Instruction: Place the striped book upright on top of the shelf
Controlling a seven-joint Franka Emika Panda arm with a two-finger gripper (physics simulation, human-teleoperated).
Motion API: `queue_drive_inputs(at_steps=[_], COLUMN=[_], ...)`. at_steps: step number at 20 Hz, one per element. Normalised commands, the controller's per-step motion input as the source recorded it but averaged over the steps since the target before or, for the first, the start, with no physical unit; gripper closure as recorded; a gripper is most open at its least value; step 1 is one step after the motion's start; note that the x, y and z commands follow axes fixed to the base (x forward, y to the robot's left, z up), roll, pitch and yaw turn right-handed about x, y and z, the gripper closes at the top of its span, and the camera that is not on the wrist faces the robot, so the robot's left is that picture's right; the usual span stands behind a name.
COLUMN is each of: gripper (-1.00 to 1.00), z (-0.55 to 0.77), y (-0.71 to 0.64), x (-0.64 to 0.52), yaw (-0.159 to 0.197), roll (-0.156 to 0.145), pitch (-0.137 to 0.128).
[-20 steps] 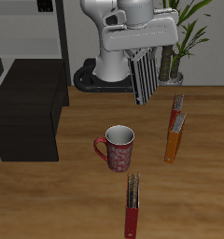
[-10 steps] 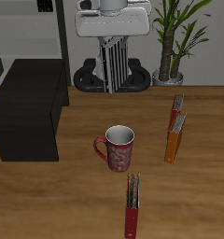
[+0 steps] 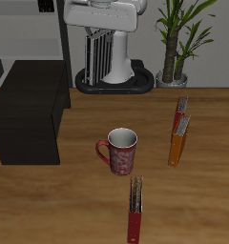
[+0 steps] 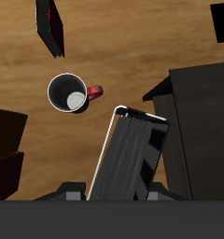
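My gripper [image 3: 95, 38] is shut on the striped book [image 3: 95, 55], a thin book with narrow black-and-white stripes. The book hangs upright in the air near the table's back, beside and above the shelf [image 3: 31, 95], a low black cabinet with a flat top. In the wrist view the striped book [image 4: 133, 154] reaches down from the gripper, next to the shelf [image 4: 203, 112]. The book touches nothing below it.
A red patterned mug [image 3: 120, 150] stands mid-table. An orange-red book [image 3: 179, 135] stands upright beside it. A slim dark red book [image 3: 135, 214] stands near the front edge. A potted plant [image 3: 178, 43] and a pale metal rack [image 3: 54, 33] stand at the back.
The gripper has carried the striped book sideways toward the shelf, from above the table's middle to near the shelf's back corner. Nothing else has moved.
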Motion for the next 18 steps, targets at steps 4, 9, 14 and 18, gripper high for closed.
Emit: queue_drive_inputs(at_steps=[4, 9, 14, 18], gripper=[1.00, 1.00, 1.00, 1.00], z=[0.03, 0.18, 0.11, 0.04], y=[-0.11, -0.29, -0.34, -0.53], x=[-0.06, -0.13, 0.01, 0.03], yaw=[0.078, 0.040, 0.015, 0.032], roll=[0.180, 0.040, 0.030, -0.008], pitch=[0.145, -0.021, -0.024, -0.023])
